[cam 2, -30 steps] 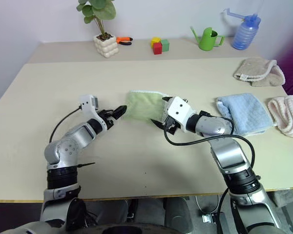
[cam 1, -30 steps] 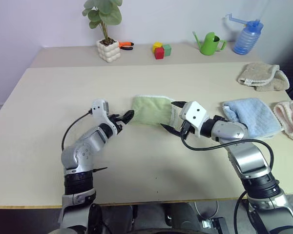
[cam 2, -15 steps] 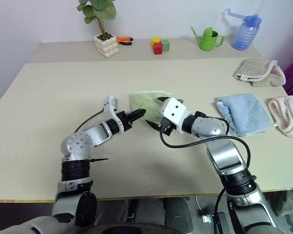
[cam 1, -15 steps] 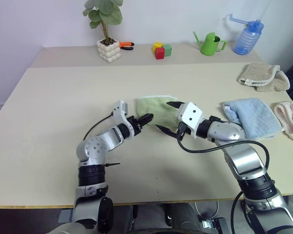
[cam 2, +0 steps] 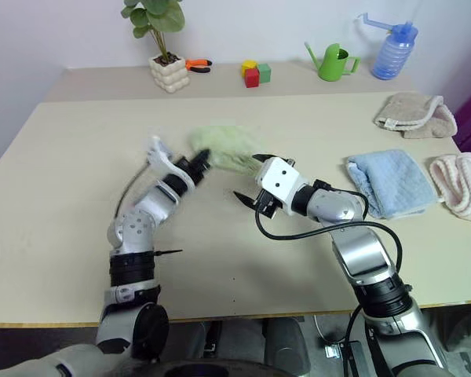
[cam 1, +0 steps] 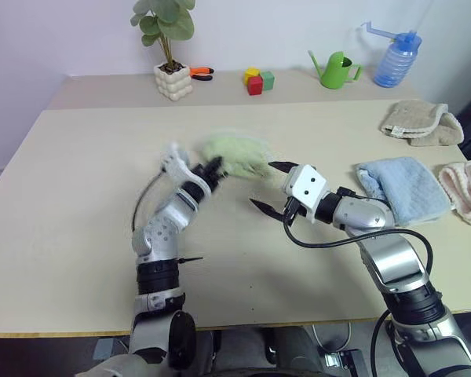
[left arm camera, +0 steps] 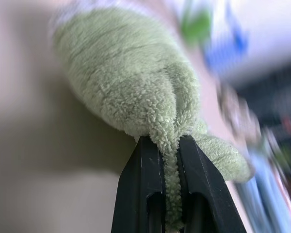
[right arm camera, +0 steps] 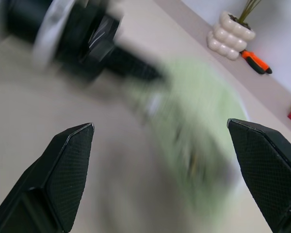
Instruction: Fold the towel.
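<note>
The light-green towel (cam 1: pixel 237 156) hangs bunched just above the middle of the table. My left gripper (cam 1: pixel 213 166) is shut on its near left edge; in the left wrist view the green terry (left arm camera: pixel 131 77) is pinched between the two black fingers (left arm camera: pixel 144 179). My right gripper (cam 1: pixel 272 186) stands open just right of the towel, low over the table, its fingers (right arm camera: pixel 68 170) wide apart with nothing between them. In the right wrist view the towel (right arm camera: pixel 199 121) is a green blur beyond the fingertips.
A light-blue towel (cam 1: pixel 400 187) lies right of my right arm, a beige towel (cam 1: pixel 421 123) behind it and a pinkish one (cam 1: pixel 465 188) at the right edge. At the back stand a potted plant (cam 1: pixel 173 71), orange-handled pliers (cam 1: pixel 201 73), coloured blocks (cam 1: pixel 258 80), a green watering can (cam 1: pixel 337 69) and a blue bottle (cam 1: pixel 393 60).
My left gripper closed on the towel's left edge and lifted it up and away from me, bunching the cloth. My right gripper stayed open in place.
</note>
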